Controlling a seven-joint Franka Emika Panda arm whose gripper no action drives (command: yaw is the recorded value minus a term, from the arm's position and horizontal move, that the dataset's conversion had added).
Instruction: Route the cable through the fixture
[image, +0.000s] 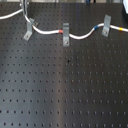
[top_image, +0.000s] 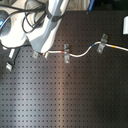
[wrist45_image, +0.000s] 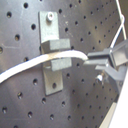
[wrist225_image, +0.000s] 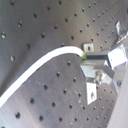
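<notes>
The white cable (image: 82, 36) runs across the black perforated board in both exterior views. It passes the slanted grey fixture (image: 29, 29) at the first exterior view's left. Its red-orange band (image: 61, 31) sits at the upright middle clip (image: 65, 36). Its blue-and-yellow stretch (image: 120, 28) lies across the right-hand clip (image: 106, 25). In the first wrist view the cable (wrist45_image: 30, 67) crosses the fixture (wrist45_image: 54, 55) between its two raised blocks and ends in my gripper (wrist45_image: 95, 62). The gripper is shut on the cable right beside the fixture. The arm hides most of the fixture (top_image: 35, 53) in the second exterior view.
The white robot arm (top_image: 47, 27) and dark loose wiring (top_image: 22, 17) fill the second exterior view's upper left. A white box (top_image: 125, 24) stands at the second exterior view's right edge. The board (image: 65, 90) carries a regular grid of holes.
</notes>
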